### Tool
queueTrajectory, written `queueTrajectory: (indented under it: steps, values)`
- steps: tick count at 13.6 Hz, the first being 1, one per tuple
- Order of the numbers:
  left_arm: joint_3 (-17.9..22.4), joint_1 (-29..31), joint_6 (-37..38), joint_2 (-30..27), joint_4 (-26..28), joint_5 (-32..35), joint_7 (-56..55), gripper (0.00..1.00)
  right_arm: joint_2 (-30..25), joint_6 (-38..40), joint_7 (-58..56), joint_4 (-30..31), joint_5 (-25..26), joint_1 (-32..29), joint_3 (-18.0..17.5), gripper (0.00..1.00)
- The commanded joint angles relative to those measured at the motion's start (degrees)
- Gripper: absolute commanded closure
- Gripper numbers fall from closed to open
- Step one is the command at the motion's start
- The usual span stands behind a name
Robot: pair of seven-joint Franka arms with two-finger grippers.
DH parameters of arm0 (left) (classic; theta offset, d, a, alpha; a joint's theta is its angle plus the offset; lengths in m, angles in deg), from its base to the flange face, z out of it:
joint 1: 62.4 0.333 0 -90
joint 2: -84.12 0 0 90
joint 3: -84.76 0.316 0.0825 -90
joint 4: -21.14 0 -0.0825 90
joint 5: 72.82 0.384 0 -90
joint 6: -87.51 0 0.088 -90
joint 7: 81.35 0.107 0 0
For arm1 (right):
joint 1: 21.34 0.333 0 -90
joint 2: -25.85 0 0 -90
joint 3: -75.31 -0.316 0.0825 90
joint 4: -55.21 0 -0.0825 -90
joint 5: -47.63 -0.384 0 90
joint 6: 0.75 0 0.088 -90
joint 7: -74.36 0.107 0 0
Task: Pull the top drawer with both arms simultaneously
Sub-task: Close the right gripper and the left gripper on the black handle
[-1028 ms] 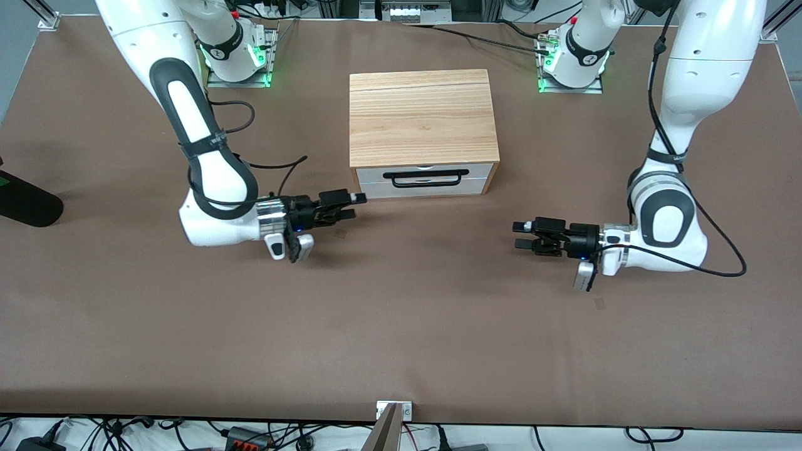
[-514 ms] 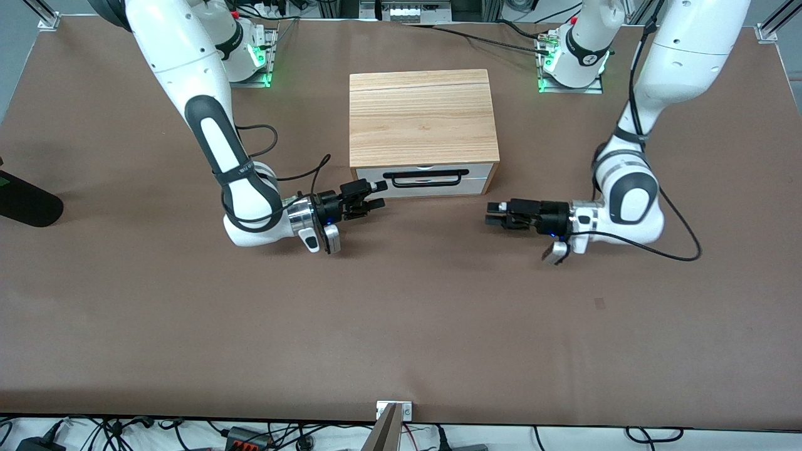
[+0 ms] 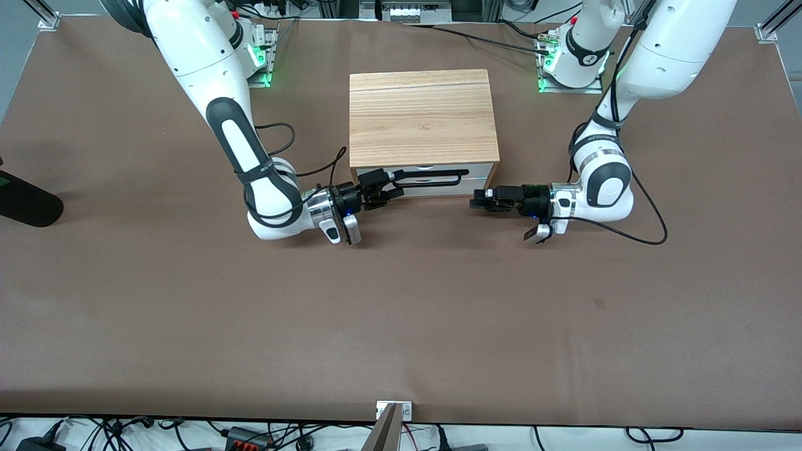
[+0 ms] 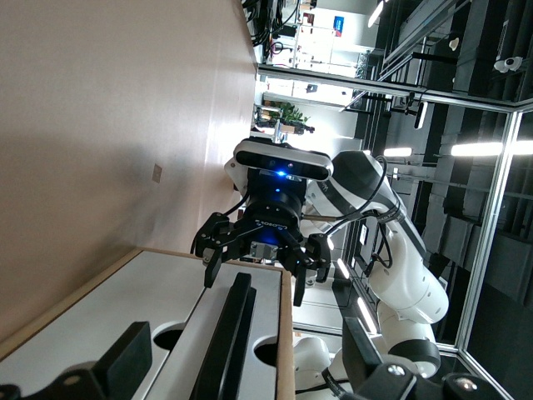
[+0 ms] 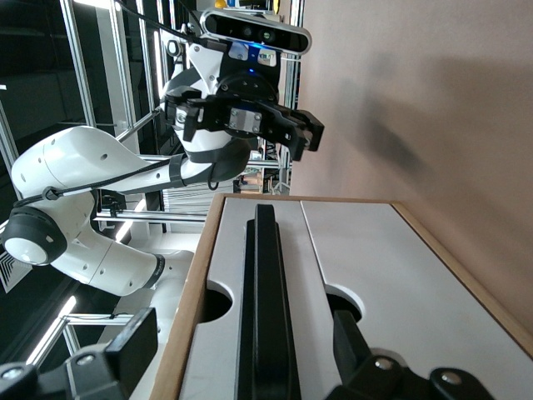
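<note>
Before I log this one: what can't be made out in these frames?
The top drawer's inside: hidden in every view, the drawer is shut.
Front view: right gripper covers the black bar handle's end, so contact cannot be told.
Left wrist view: left gripper's own fingers are cut off by the picture's edge.

You have bare table (image 3: 401, 326) in front of the cabinet (image 3: 421, 116) for both arms to draw toward the front camera. The right gripper (image 3: 383, 186), fingers spread, crowds one end of the black bar handle (image 3: 432, 175); the left gripper (image 3: 477, 202), also spread, sits just off the cabinet's other corner.
</note>
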Motion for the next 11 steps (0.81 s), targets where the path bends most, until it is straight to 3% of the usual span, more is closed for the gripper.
queueTrajectory:
  steps: [1, 2, 3, 4, 7, 11]
  values:
    - [-3.11, 0.44, -0.54, -1.01, 4.66, -5.88, 3.30, 0.00, -0.21, 0.18, -2.63, 1.18, -1.35, -0.02, 0.11, 0.25]
    - [-4.08, 0.35, -0.54, -0.92, 5.72, -7.91, 5.05, 0.03, -0.13, 0.18, -3.33, 1.36, -1.35, -0.11, 0.11, 0.31]
    - [-4.61, 0.35, -0.54, -0.92, 6.43, -8.89, 5.85, 0.09, -0.12, 0.18, -3.51, 1.62, -1.35, -0.11, 0.02, 0.49]
    - [-4.88, 0.35, -0.54, -0.92, 6.70, -8.99, 5.95, 0.13, -0.12, 0.18, -3.51, 1.71, -1.35, -0.11, 0.02, 0.50]
    - [-4.88, 0.17, -0.54, -0.92, 7.31, -9.07, 6.47, 0.44, -0.12, -0.26, -3.51, 1.71, -1.35, -0.02, 0.11, 0.63]
    - [-4.88, 0.26, -0.54, -0.92, 8.28, -9.42, 6.91, 0.65, 0.23, -0.43, -3.60, 1.71, -1.35, 0.07, 0.02, 0.80]
